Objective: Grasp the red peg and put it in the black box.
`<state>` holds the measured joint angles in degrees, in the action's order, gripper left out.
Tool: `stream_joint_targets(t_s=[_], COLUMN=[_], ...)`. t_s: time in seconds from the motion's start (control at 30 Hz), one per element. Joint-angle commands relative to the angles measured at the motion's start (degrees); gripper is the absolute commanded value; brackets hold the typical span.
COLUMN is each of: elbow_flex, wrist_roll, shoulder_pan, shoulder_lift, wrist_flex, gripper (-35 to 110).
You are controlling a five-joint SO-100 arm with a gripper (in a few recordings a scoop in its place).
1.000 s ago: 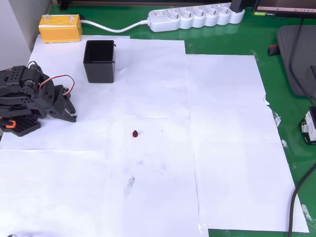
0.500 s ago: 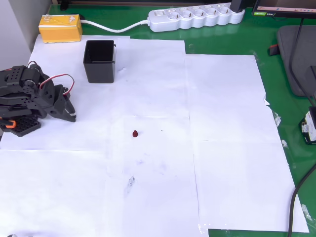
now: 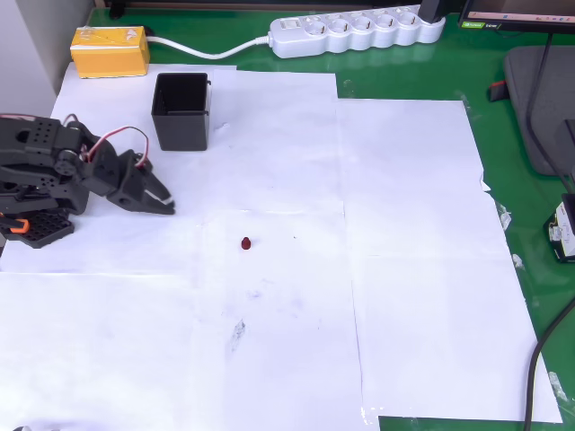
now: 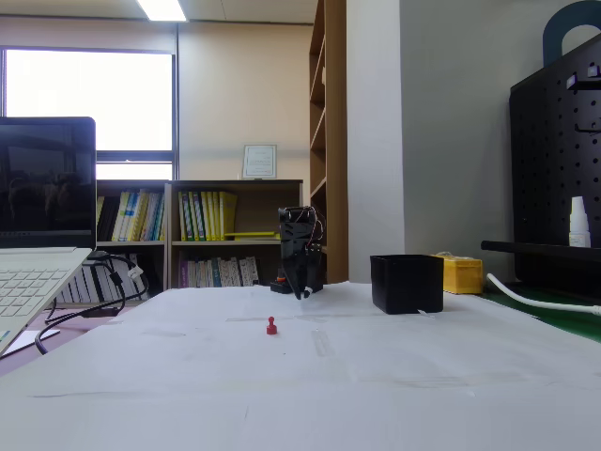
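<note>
My gripper is out over the white paper at the left of the overhead view, pointing right toward the middle of the sheet, and it carries nothing. The fingers come together to a narrow dark tip there; whether a slit stays between them I cannot tell from above, and the fixed view looks at the arm almost head-on, so it does not settle it either.

The red peg stands alone on the paper, to the right of my tip and a little lower in the overhead view, clearly apart from it with bare paper all around. In the fixed view the peg sits upright on its small base, nearer the camera than my arm.

The black box stands upright with its open top showing, just above my arm in the overhead view, near but not touching. In the fixed view the box stands right of my arm. Beyond it lies a yellow box, and a white power strip runs along the green table's far edge.
</note>
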<state>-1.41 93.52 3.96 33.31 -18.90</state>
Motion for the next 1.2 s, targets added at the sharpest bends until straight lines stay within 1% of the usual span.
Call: stream_joint_targets(t_s=[0.0, 0.17, 0.27, 0.4, 0.47, 0.6, 0.73, 0.8, 0.87, 1.0, 1.07, 1.1, 1.17], elbow_flex=[4.13, 4.04, 4.04, 4.31, 4.48, 4.83, 3.08, 1.85, 0.62, -0.53, -1.49, -1.67, -2.11], wrist_roll=[1.23, 2.11, 2.29, 2.11, -0.09, -0.18, -0.88, 1.76, 1.32, 2.02, 0.53, 0.35, 0.53], shoulder_pan=[1.14, 2.02, 2.46, 3.69, 4.39, 5.01, 5.63, 6.77, 7.56, 7.12, 7.56, 7.73, 7.82], shoulder_lift=[13.01, 22.41, 31.90, 41.22, 45.18, 50.80, 61.00, 66.09, 70.75, 74.97, 77.96, 78.66, 79.45], wrist_flex=[17.31, 29.71, 42.98, 55.02, 61.17, 68.55, 79.80, 82.97, 89.12, 92.99, 96.50, 96.86, 97.12], gripper=[0, 0, 0, 0, 0, 1, 1, 4, 4, 5, 4, 1, 0])
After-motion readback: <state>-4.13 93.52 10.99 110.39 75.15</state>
